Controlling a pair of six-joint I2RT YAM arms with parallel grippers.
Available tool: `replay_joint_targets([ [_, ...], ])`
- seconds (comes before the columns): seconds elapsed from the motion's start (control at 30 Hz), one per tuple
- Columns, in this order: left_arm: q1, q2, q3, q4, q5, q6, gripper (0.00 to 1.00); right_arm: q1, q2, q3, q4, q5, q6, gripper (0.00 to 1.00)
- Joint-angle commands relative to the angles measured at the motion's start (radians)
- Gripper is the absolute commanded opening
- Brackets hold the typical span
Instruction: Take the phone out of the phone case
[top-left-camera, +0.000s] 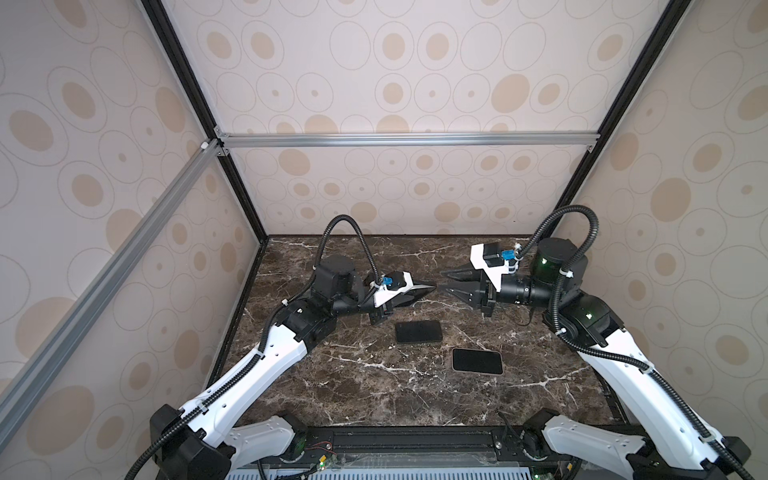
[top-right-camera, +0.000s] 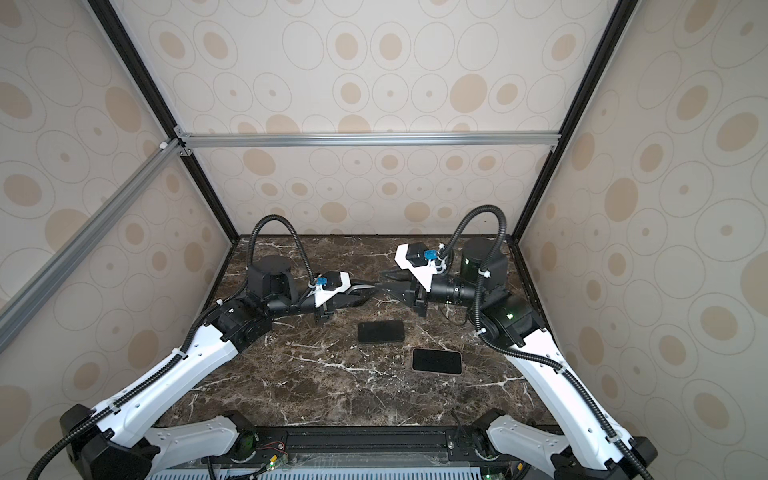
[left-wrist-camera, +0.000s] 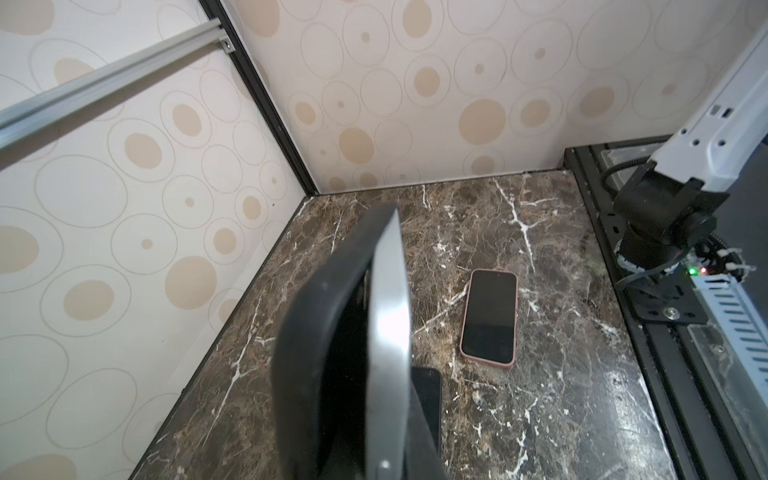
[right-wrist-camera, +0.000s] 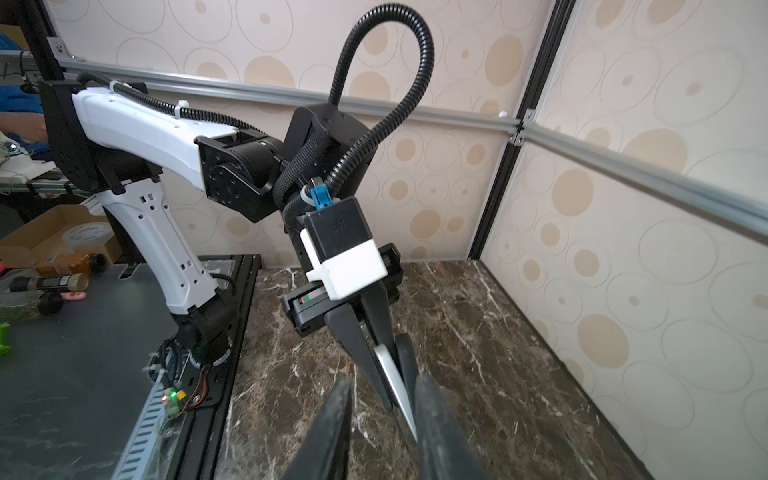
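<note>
Left wrist view: the black phone case (left-wrist-camera: 307, 353) stands edge-on with the silver phone (left-wrist-camera: 390, 299) against it, raised above the marble table (left-wrist-camera: 540, 395). In a top view the left gripper (top-left-camera: 417, 293) is clamped on the case, its long axis pointing at the right gripper (top-left-camera: 449, 281) — jaws apart, just beside the free end — so the right arm looks nearest to pull.
</note>
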Motion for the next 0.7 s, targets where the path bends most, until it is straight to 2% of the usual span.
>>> replay_joint_targets([
  [0.0, -0.015, -0.001, 0.078, -0.009, -0.013, 0.085, 0.0, 0.031, 0.052, 0.076, -0.205, -0.014, -0.058, 0.28],
  [0.13, -0.039, 0.004, 0.088, -0.012, -0.034, 0.106, 0.0, 0.06, 0.097, 0.136, -0.282, 0.031, -0.086, 0.29],
  [0.37, -0.066, 0.012, 0.1, -0.011, -0.03, 0.115, 0.0, 0.063, 0.154, 0.172, -0.304, 0.072, -0.047, 0.3],
  [0.67, -0.094, 0.015, 0.099, -0.006, -0.026, 0.111, 0.0, 0.07, 0.207, 0.212, -0.361, 0.108, -0.056, 0.3],
])
